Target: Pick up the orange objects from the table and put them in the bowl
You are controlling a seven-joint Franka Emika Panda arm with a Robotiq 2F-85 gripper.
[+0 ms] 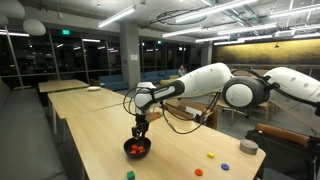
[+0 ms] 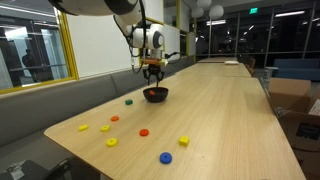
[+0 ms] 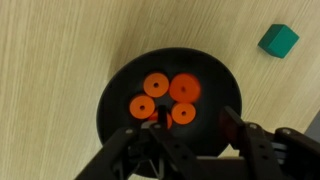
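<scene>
The black bowl [image 3: 218,92] sits right under my gripper [image 3: 192,122] on the pale wood table [image 3: 60,60]. Several flat orange objects [image 3: 185,88] lie inside it; one more shows partly behind my left finger [image 3: 153,124]. The jaws stand apart over the bowl with nothing between them. In both exterior views the gripper [image 1: 140,130] [image 2: 153,72] hangs just above the bowl [image 1: 136,149] [image 2: 155,95]. Two more orange objects [image 2: 144,132] [image 2: 115,118] lie on the table, well away from the bowl.
A teal block [image 3: 279,40] lies beside the bowl. Yellow pieces [image 2: 105,128] [image 2: 184,141] and a blue piece [image 2: 166,157] are scattered near the table's end. A grey roll of tape lies near the edge.
</scene>
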